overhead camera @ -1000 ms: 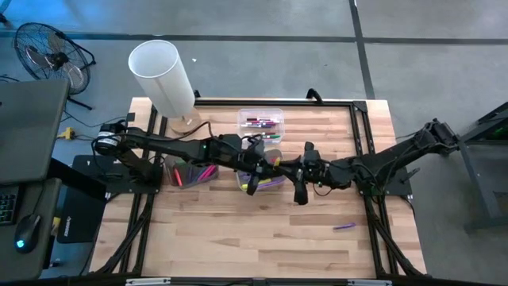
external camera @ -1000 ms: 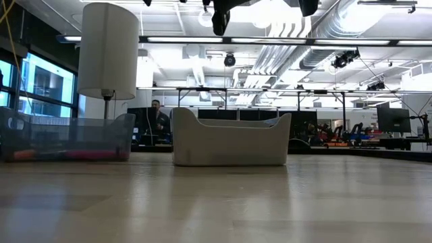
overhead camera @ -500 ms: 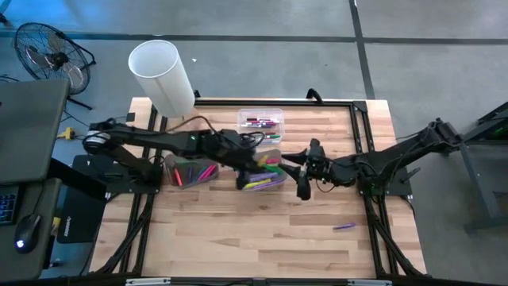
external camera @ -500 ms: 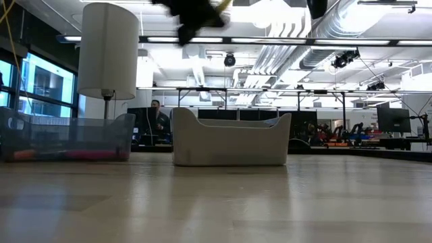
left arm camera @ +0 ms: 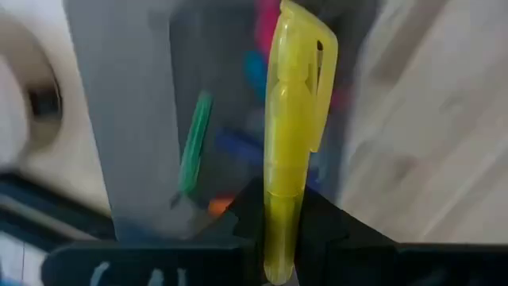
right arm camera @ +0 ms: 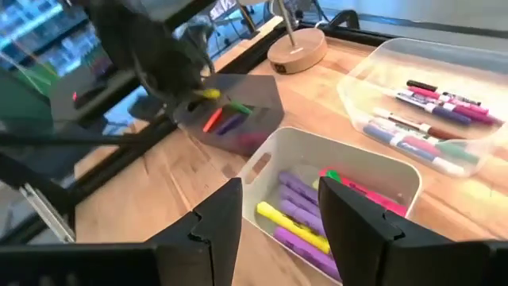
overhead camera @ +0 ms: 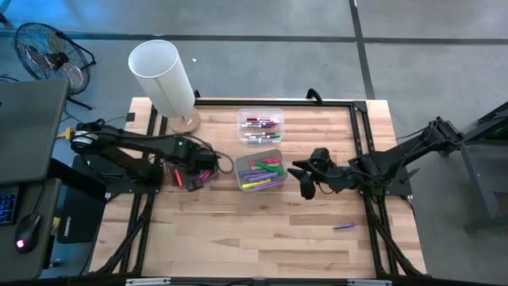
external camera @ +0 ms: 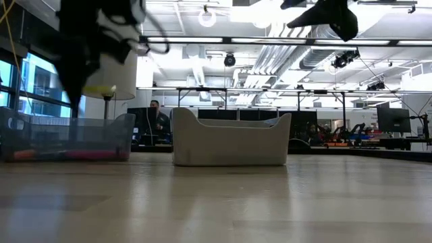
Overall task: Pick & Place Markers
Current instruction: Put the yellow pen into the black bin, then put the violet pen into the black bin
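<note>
Above the dark grey bin (overhead camera: 193, 172), seen from the high view, your left gripper (overhead camera: 208, 169) is clamped on a yellow marker (overhead camera: 205, 171), so bring it squarely over the bin's opening, lower it inside the walls and only then part the jaws, or it could bounce onto the table (overhead camera: 262, 238). Beside that bin stands the white bin (overhead camera: 259, 171), holding purple, green, yellow and pink markers; beyond the white bin, toward the lamp (overhead camera: 163, 77), a clear tray (overhead camera: 260, 125) holds white-bodied markers with coloured caps. Your right gripper (overhead camera: 305, 184) waits just beside the white bin on its far side from the grey one, jaws apart and empty, and a lone purple marker (overhead camera: 344, 226) lies on the table well apart from every bin. In the low view the grey bin shows pink and orange at its bottom. In the left wrist view the yellow marker stands upright between the fingers (left arm camera: 238, 218), with green, blue, pink and orange markers in the grey bin behind it. In the right wrist view the white bin lies just ahead of the open fingers (right arm camera: 218, 218).
</note>
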`<act>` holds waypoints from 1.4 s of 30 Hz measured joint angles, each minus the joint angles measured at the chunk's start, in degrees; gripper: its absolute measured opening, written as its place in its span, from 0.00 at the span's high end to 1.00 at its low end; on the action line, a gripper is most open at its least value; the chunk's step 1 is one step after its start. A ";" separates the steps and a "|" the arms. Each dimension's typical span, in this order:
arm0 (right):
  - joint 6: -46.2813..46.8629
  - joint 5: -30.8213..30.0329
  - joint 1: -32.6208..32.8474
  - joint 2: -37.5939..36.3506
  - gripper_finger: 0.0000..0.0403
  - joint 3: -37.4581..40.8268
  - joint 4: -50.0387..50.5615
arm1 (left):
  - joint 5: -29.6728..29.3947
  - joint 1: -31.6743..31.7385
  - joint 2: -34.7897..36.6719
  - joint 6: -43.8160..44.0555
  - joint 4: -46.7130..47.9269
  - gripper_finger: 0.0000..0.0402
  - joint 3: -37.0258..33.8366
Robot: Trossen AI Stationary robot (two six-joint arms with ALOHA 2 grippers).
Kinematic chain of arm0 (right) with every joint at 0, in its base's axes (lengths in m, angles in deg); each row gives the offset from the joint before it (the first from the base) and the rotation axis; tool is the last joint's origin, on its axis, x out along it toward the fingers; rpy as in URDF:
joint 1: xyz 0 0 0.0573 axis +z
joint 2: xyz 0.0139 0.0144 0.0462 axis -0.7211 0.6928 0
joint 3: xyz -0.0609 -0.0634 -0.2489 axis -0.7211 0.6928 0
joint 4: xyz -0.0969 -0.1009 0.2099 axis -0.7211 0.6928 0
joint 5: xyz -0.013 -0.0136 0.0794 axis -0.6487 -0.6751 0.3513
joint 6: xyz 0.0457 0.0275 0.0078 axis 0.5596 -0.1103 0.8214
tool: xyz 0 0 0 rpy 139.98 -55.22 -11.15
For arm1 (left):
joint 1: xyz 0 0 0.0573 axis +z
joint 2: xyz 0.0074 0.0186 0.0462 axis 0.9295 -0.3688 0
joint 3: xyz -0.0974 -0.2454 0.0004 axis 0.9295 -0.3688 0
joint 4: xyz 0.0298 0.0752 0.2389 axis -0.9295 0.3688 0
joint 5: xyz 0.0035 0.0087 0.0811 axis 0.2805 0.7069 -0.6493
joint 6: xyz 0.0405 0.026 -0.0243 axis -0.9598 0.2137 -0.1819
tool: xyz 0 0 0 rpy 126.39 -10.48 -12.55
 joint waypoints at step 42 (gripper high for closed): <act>72.43 38.79 11.99 49.63 0.93 -45.27 70.22 | -0.82 0.02 10.53 -7.96 -5.98 0.41 -7.95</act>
